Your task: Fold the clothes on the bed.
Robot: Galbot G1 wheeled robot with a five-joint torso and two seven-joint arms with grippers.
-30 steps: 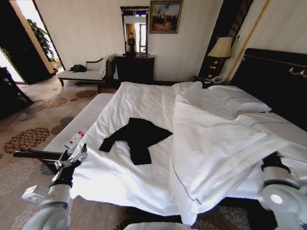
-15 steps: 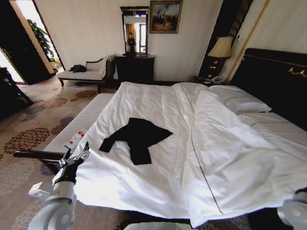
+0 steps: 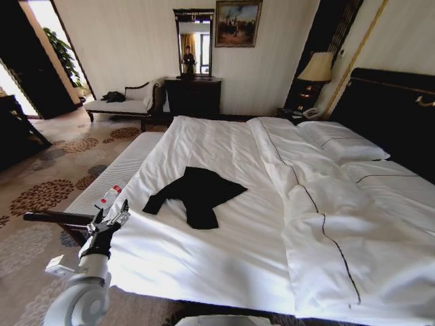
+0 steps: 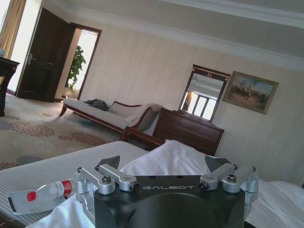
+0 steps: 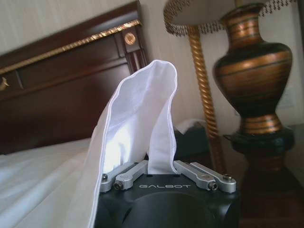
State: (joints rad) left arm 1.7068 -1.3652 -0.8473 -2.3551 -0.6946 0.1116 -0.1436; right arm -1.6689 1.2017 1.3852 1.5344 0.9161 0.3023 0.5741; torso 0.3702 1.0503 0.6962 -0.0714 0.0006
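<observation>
Duvet clamped in my right jaws; T-shirt waiting mid-bed.

My right gripper (image 5: 161, 172) is clenched on a fold of the white duvet (image 5: 137, 118), which stands up between the jaws in front of the dark headboard (image 5: 61, 95) and a brass lamp (image 5: 251, 71). My left gripper (image 3: 110, 219) hovers with its jaws spread and empty, just off the near left edge of the bed (image 3: 204, 272), beside a clear bottle with a red cap (image 3: 107, 197) lying on the striped bench (image 3: 115, 173). The black T-shirt (image 3: 196, 195) lies on the spread duvet, well apart from both grippers. Risks, in my judgement: the soft duvet could slide back over the shirt once released, and a low sweep of my left arm could knock the bottle off the bench.
</observation>
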